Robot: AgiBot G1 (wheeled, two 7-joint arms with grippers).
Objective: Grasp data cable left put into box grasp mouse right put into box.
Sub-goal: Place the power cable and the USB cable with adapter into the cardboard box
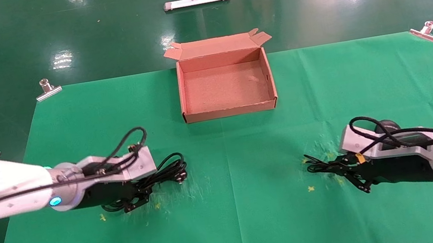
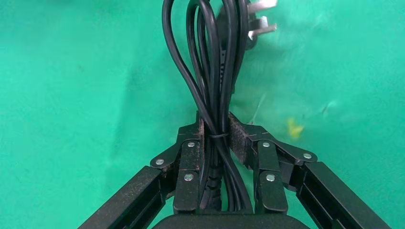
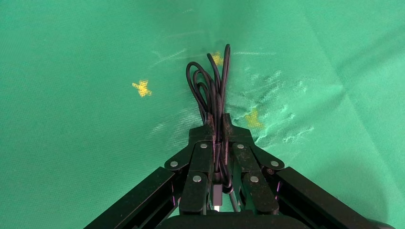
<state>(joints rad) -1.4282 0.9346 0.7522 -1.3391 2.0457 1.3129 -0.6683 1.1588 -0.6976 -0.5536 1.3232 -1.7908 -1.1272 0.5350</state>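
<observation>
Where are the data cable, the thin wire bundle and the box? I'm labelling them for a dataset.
data cable (image 2: 217,71), left wrist view, on the bunched loops.
thin wire bundle (image 3: 212,90), right wrist view, on its loops.
box (image 1: 230,111), head view, on its near wall.

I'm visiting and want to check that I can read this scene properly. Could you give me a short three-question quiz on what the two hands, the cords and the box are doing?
1. True or false: the box already has a cord inside it.
2. Which hand is closed on the thicker cord, the data cable?
A. left hand
B. right hand
C. neither
3. Fill in: the right hand is closed on the thin wire bundle of the ____.

Key:
1. False. The box stands open with a bare floor, farther along the green cloth from both hands.
2. A. Its pads squeeze the looped cable.
3. mouse
</observation>
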